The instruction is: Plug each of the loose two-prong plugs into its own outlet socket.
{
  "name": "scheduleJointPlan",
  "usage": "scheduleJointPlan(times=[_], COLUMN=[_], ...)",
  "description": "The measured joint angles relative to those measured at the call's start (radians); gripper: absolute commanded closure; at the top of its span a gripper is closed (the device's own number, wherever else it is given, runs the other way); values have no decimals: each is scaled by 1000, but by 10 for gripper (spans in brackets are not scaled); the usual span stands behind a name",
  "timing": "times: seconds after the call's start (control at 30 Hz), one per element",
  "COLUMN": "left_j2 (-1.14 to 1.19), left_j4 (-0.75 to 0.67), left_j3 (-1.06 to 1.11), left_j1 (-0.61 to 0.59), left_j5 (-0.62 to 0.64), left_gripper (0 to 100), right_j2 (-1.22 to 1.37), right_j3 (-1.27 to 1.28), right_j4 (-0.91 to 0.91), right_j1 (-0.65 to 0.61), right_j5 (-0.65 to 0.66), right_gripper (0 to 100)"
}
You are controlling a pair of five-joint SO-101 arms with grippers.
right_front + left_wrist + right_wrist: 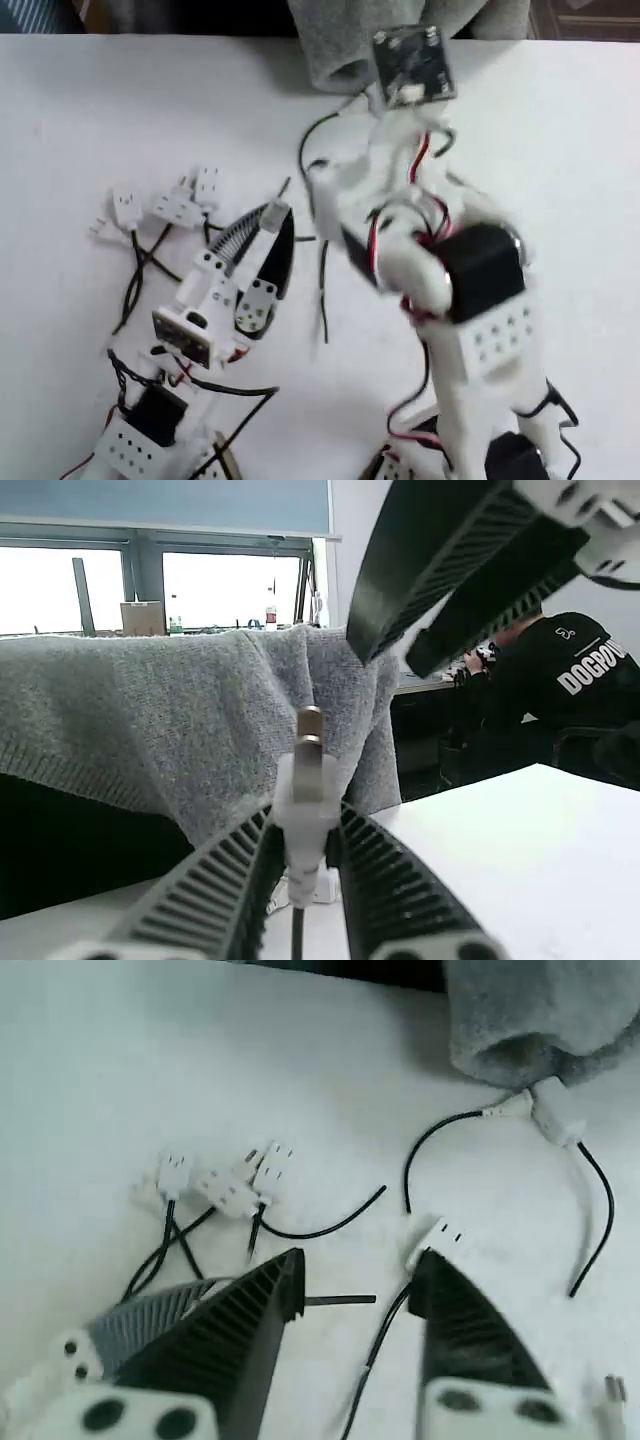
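Grip check on the left end effector (305, 822): clamping a white two-prong plug (300, 790) tight, pointing its brass prong away from the wrist toward a grey knitted cloth (180, 710), letting the black lead hang back between the ribbed pads.

Same check on the right end effector (360, 1265): gaping wide over the white counter (100, 1060), gripping nothing, hovering with one fingertip just beside a loose white connector (432, 1240) trailing a black lead. In the left wrist view, crowding in close above the held plug as dark ribbed fingers (440, 560).

Off to one side, near the left end effector: three outlet sockets (228, 1190) bunching together, crossing their leads.

By the cloth's hem: two joined connectors (540, 1110) lying end to end, looping black leads outward.

Across the counter's middle in the high view: right arm (480, 280) blocking sight of the surface beneath.
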Motion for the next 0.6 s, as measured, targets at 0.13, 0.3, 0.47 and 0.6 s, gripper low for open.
scheduleJointPlan(times=[0.13,0.3,0.47,0.6], left_j2=[0,0,0,0], left_j4=[0,0,0,0], left_j3=[0,0,0,0], left_j1=[0,0,0,0], left_j5=[0,0,0,0], left_gripper=[977,977,977,977], right_j2=[-58,-160,-209,-198], right_j3=[0,-2,71,245], right_j4=[9,17,43,-32], right_j1=[-153,-284,-345,-339], right_j5=[233,327,342,422], right_gripper=[984,981,981,981])
